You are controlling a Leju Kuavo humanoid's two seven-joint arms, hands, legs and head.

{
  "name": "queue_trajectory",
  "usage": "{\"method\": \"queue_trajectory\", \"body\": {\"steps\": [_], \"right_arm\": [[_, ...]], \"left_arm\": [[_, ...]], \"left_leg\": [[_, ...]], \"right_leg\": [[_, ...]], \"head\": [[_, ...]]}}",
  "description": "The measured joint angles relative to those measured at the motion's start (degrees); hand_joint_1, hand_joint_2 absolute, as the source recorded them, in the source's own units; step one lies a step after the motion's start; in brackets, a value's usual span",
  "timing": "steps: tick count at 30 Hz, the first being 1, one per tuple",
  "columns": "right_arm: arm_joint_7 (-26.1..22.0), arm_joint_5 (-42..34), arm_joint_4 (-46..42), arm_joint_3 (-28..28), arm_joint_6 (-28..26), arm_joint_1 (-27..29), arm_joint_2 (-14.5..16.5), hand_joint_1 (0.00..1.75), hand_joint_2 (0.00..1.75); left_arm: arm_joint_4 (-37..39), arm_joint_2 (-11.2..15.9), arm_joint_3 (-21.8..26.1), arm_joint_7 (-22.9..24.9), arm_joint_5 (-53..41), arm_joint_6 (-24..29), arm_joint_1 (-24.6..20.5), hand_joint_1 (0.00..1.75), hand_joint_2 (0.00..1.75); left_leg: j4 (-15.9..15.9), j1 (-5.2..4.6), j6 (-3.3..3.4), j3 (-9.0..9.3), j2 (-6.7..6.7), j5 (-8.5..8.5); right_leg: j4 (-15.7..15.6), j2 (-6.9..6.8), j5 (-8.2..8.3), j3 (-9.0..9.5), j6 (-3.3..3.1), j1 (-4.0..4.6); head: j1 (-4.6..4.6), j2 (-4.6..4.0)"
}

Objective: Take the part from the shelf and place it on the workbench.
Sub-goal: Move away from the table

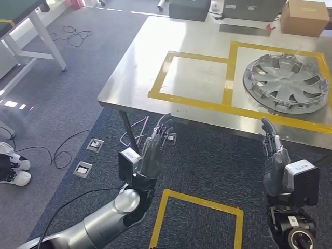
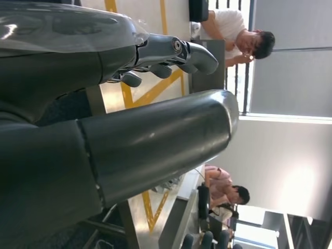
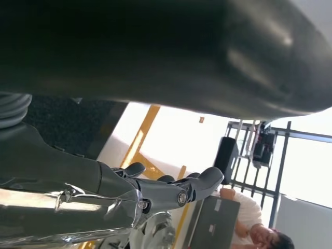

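The part, a silver hubcap [image 1: 285, 83], lies flat on the steel workbench [image 1: 133, 78] inside the right yellow-taped box. My left hand [image 1: 153, 150] hovers below the bench's front edge, fingers straight and apart, holding nothing. My right hand [image 1: 273, 155] is raised just before the bench edge, below the hubcap, also empty with fingers extended. In the left wrist view my left hand's fingers [image 2: 176, 52] stretch out straight, and in the right wrist view my right hand's fingers [image 3: 188, 189] do the same.
A cardboard box [image 1: 304, 16] and dark cases [image 1: 189, 9] stand at the bench's far edge. Cables and floor sockets [image 1: 83, 169] lie on the carpet to the left, with another table's legs [image 1: 46, 41]. A yellow taped square [image 1: 197, 220] marks the floor. People [image 2: 243, 39] sit beyond the bench.
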Motion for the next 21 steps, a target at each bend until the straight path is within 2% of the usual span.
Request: {"method": "queue_trajectory", "body": {"steps": [1,3,4,5,7,8,9,10,11,12,13,15,16,17,19,20,21], "right_arm": [[0.01,0.05,-0.12,-0.01,0.0,-0.02,0.0,0.0,0.0],[0.03,0.11,-0.26,0.01,0.02,0.02,0.0,0.0,0.0],[0.07,0.11,-0.26,0.0,0.05,0.03,-0.01,0.0,0.0],[0.11,0.12,-0.26,-0.01,0.08,0.05,-0.01,0.0,0.0],[0.21,0.15,-0.26,-0.03,0.18,0.04,-0.01,0.0,0.0],[0.25,0.18,-0.26,-0.02,0.26,0.04,0.0,0.0,0.0],[0.29,0.21,-0.26,-0.01,0.34,0.04,0.0,0.0,0.0],[0.34,0.24,-0.26,0.01,0.42,0.05,0.0,0.0,0.0],[0.38,0.26,-0.26,0.01,0.47,0.05,0.0,0.0,0.0],[0.42,0.26,-0.26,0.01,0.49,0.04,0.0,0.0,0.0],[0.44,0.26,-0.26,0.01,0.51,0.04,0.0,0.0,0.0],[0.47,0.26,-0.28,0.0,0.59,0.01,0.0,0.0,0.0],[0.49,0.26,-0.28,-0.01,0.65,-0.05,0.0,0.0,0.0],[0.5,0.26,-0.27,-0.01,0.7,-0.15,0.0,0.0,0.0],[0.55,0.26,-0.26,0.0,0.84,-0.31,-0.02,0.0,0.0],[0.56,0.23,-0.25,-0.01,0.88,-0.34,-0.03,0.0,0.0],[0.57,0.21,-0.25,-0.02,0.91,-0.34,-0.04,0.0,0.0]], "left_arm": [[-0.05,0.0,-0.01,0.01,-0.01,0.02,-0.01,0.0,0.0],[-0.09,0.02,-0.02,0.02,-0.01,0.04,0.03,0.0,0.0],[-0.1,0.05,-0.02,0.05,0.0,0.07,0.06,0.0,0.0],[-0.11,0.09,-0.03,0.11,0.0,0.1,0.1,0.0,0.0],[-0.11,0.17,-0.04,0.26,0.03,0.15,0.14,0.0,0.0],[-0.11,0.2,-0.04,0.32,0.06,0.15,0.16,0.0,0.0],[-0.11,0.24,-0.04,0.37,0.1,0.16,0.18,0.0,0.0],[-0.11,0.28,-0.04,0.39,0.14,0.16,0.19,0.0,0.0],[-0.11,0.32,-0.04,0.4,0.16,0.16,0.2,0.0,0.0],[-0.11,0.34,-0.04,0.41,0.17,0.16,0.21,0.0,0.0],[-0.12,0.36,-0.04,0.4,0.17,0.15,0.2,0.0,0.0],[-0.18,0.33,-0.05,0.37,0.17,0.08,0.15,0.0,0.0],[-0.22,0.32,-0.05,0.31,0.16,0.03,0.1,0.0,0.0],[-0.25,0.31,-0.06,0.25,0.16,-0.05,0.03,0.0,0.0],[-0.26,0.31,-0.06,0.07,0.15,-0.2,-0.04,0.0,0.0],[-0.26,0.28,-0.06,0.0,0.15,-0.27,-0.05,0.0,0.0],[-0.26,0.26,-0.06,-0.09,0.15,-0.32,-0.02,0.0,0.0]], "left_leg": [[-0.04,0.02,-0.32,-0.2,0.02,0.58],[-0.13,0.24,-1.01,-0.36,-0.03,1.35],[0.58,0.32,-1.35,-0.78,-0.13,0.41],[2.4,0.4,-1.64,-1.54,-0.23,-1.66],[9.41,0.56,-2.05,-3.81,-0.33,-8.04],[13.61,0.63,-2.12,-4.81,-0.33,-10.48],[17.08,0.64,-2.14,-5.35,-0.33,-11.52],[19.12,0.64,-2.08,-5.2,-0.33,-11.01],[19.23,0.63,-1.95,-4.15,-0.33,-9.34],[17.25,0.61,-1.76,-2.06,-0.33,-7.4],[13.6,0.58,-1.53,0.74,-0.35,-6.33],[4.82,0.33,-1.05,6.65,-0.43,-7.29],[2.12,0.18,-0.79,8.2,-0.51,-8.13],[0.71,0.03,-0.55,8.86,-0.55,-8.47],[0.43,0.18,0.13,8.12,-0.42,-7.49],[0.27,0.27,0.52,7.67,-0.3,-7.02],[0.17,0.36,0.91,7.15,-0.18,-6.45]], "right_leg": [[-2.02,0.07,-0.63,1.03,-0.32,0.22],[-2.49,-0.07,0.07,0.58,-1.15,0.31],[-2.6,-0.19,0.68,0.08,-1.56,0.23],[-2.7,-0.35,1.37,-0.59,-2.08,0.11],[-2.64,-0.47,2.77,-2.41,-2.71,0.08],[-2.48,-0.5,3.42,-3.46,-2.86,0.12],[-2.3,-0.51,4.11,-4.52,-2.88,0.18],[-2.08,-0.52,4.77,-5.6,-2.84,0.23],[-1.83,-0.52,5.38,-6.66,-2.77,0.27],[-1.54,-0.52,5.93,-7.68,-2.65,0.3],[-1.2,-0.51,6.43,-8.52,-2.51,0.3],[-0.78,-0.49,7.34,-9.61,-2.04,0.38],[-0.77,-0.49,7.81,-9.78,-1.74,0.36],[-0.85,-0.48,8.31,-9.93,-1.4,0.34],[-0.59,-0.38,8.28,-10.54,-0.75,0.21],[0.63,-0.33,6.87,-11.22,-0.51,0.19],[2.95,-0.3,4.46,-12.14,-0.31,0.17]], "head": [[-0.05,0.0],[-0.21,0.0],[-0.14,0.0],[-0.19,0.0],[-0.33,0.0],[-0.5,0.0],[-0.58,0.0],[-0.68,0.0],[-0.75,0.0],[-0.81,0.0],[-0.88,0.0],[-0.99,0.0],[-1.03,0.0],[-1.08,0.0],[-0.98,0.0],[-0.84,0.0],[-0.61,0.0]]}}
